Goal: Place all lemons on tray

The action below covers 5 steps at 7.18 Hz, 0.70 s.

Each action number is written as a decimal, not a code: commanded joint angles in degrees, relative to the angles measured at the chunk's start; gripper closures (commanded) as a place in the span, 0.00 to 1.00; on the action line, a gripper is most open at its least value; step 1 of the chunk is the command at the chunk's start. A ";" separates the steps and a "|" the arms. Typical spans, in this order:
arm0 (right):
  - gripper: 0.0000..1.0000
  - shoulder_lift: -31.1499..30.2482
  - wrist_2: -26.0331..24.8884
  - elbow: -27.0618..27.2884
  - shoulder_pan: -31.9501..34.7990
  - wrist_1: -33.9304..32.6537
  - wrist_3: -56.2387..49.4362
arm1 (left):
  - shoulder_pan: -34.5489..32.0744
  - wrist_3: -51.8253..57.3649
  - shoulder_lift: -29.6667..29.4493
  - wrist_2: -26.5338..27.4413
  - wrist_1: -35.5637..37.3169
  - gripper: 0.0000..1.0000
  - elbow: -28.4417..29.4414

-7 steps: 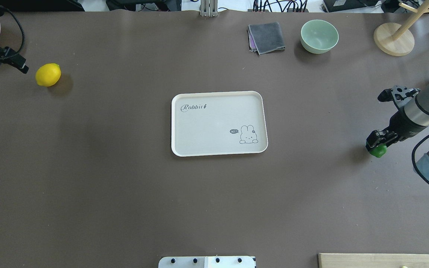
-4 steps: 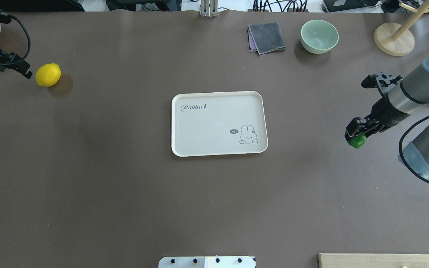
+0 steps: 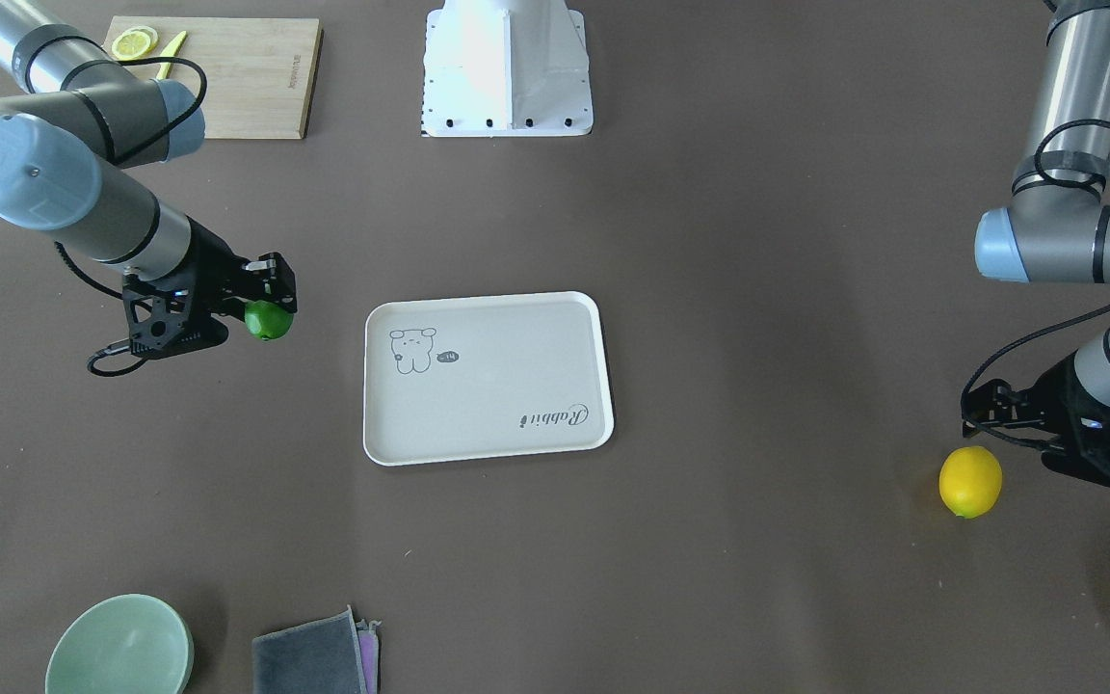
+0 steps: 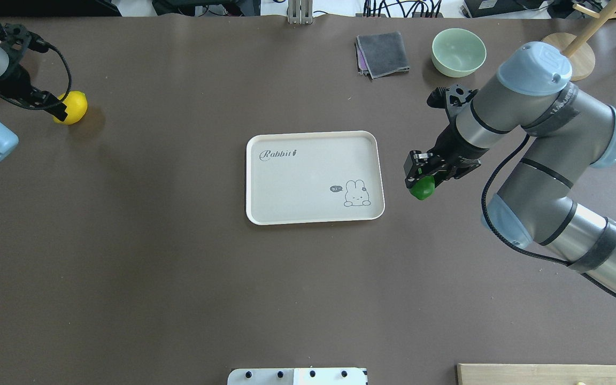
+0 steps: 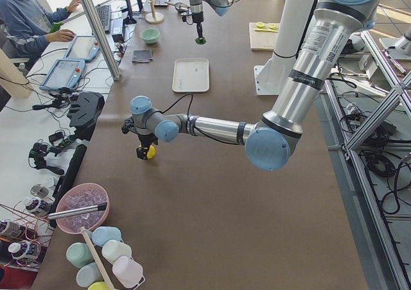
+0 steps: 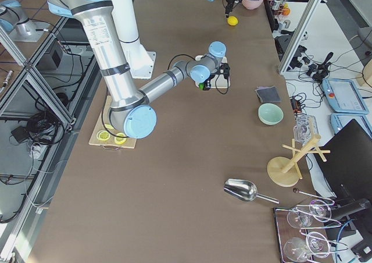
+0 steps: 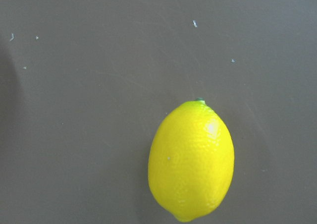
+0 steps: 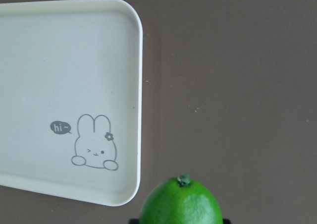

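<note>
Overhead view: brown table (image 4: 179, 278) fills the frame. We log the tray (image 4: 308, 166) at centre, flat on the table, w/ both lemons off it.

R gripper (image 4: 420, 183) sits just right of the tray's right rim, fingers clamped on the green lemon (image 4: 423, 189). That lemon is outside the rim, approx level w/ the rabbit drawing (image 4: 356, 193). R wrist view: green lemon at bottom centre, tray at upper left.

L gripper (image 4: 58, 110) is at upper left, just above the yellow lemon (image 4: 77, 105), which lies on the table well apart from the tray. We cannot tell whether the L fingers are apart or together.
</note>
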 commanded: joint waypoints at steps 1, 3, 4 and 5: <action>1.00 3.72 -4.44 -0.47 -4.55 -0.06 4.96 | 1.00 -0.57 -1.31 1.69 -3.60 0.03 3.39; 1.00 7.49 -7.16 -3.28 -6.92 -0.06 7.78 | 1.61 -2.67 -2.37 1.61 -3.79 0.03 3.58; 1.00 8.64 -7.44 -4.51 -7.28 0.02 8.05 | 1.70 -2.86 -2.55 1.52 -3.79 0.13 3.67; 1.00 9.87 -8.23 -5.74 -7.72 0.11 8.05 | 1.97 -2.86 -2.81 1.52 -3.79 0.51 3.67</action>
